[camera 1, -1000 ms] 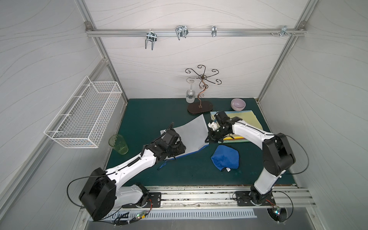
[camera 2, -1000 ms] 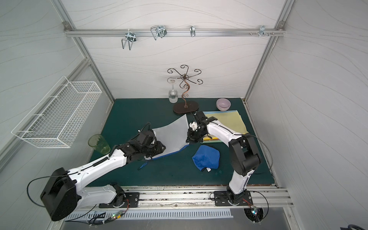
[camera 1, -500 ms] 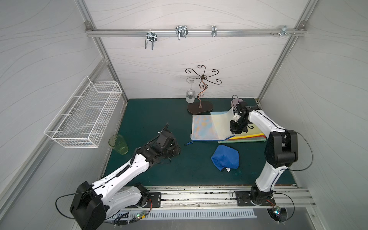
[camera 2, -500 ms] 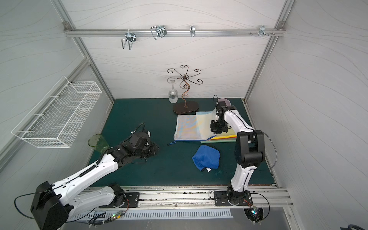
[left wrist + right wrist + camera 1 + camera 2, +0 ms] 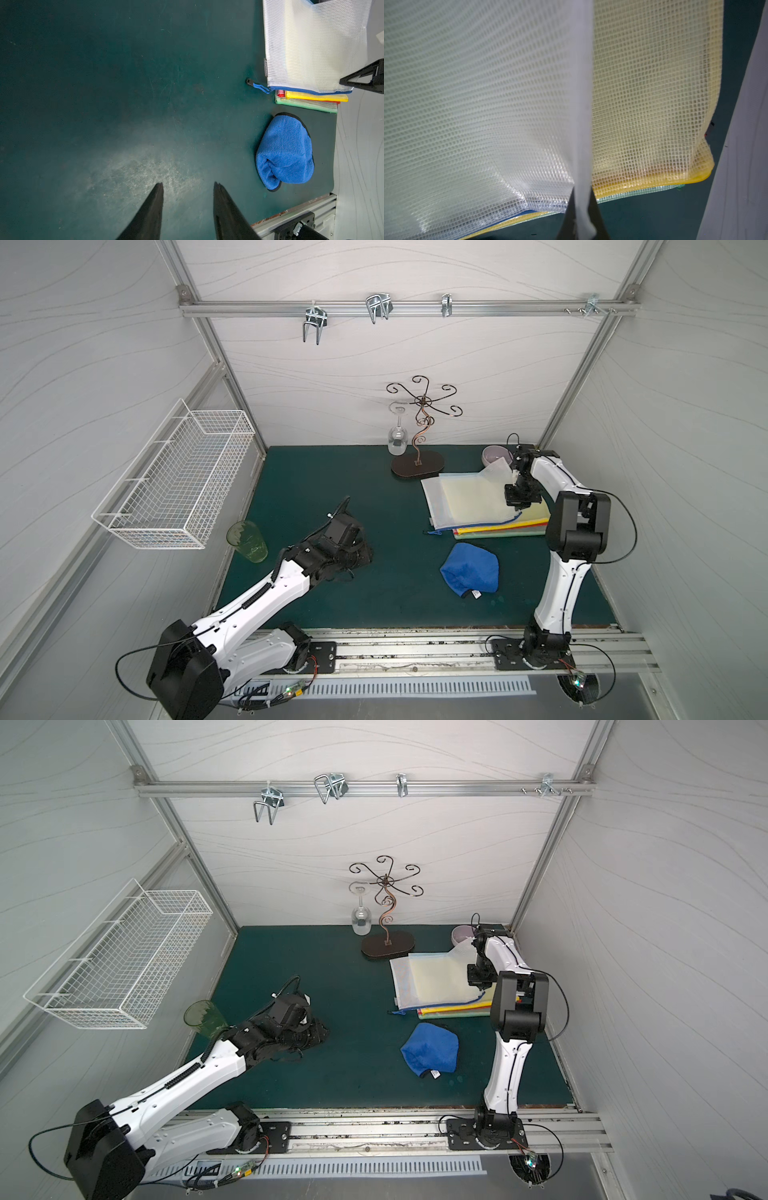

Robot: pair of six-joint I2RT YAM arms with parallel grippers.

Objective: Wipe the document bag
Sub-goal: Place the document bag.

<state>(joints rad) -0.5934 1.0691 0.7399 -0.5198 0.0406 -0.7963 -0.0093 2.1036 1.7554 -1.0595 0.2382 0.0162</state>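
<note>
The document bag, white mesh with a blue zip, lies at the right of the green mat on a stack of coloured bags. My right gripper is shut on its right edge. In the right wrist view that edge of the document bag runs up between the closed fingers of the right gripper. A blue cloth lies crumpled in front of the stack. My left gripper hovers open and empty over bare mat, well left of the cloth.
A green cup stands at the mat's left edge beside my left arm. A scrolled metal stand with a hanging wine glass and a pale bowl are at the back. A wire basket hangs on the left wall.
The right gripper has carried the bag from the middle of the mat rightward onto the stack. The left gripper has come off the bag and drawn back to the left.
</note>
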